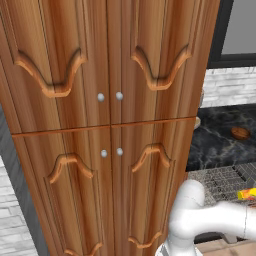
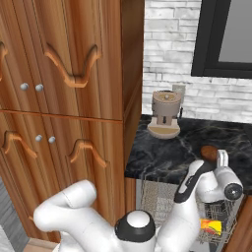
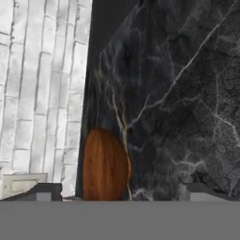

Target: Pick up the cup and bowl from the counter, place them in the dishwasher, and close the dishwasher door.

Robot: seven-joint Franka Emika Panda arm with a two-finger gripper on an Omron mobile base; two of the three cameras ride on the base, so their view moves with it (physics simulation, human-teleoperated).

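The gripper (image 3: 117, 191) is held wide open and empty, poised over the counter (image 3: 187, 93) near the bowl (image 3: 105, 166). The bowl is seen between the two fingertips, slightly toward the left one, around the middle of the counter's depth, clear of the brick wall. The cup (image 2: 210, 226) is already lying in the dishwasher (image 2: 216, 216) rack below.

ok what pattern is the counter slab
Glossy black marble-look counter with thin white veins, clearest in the hand view.
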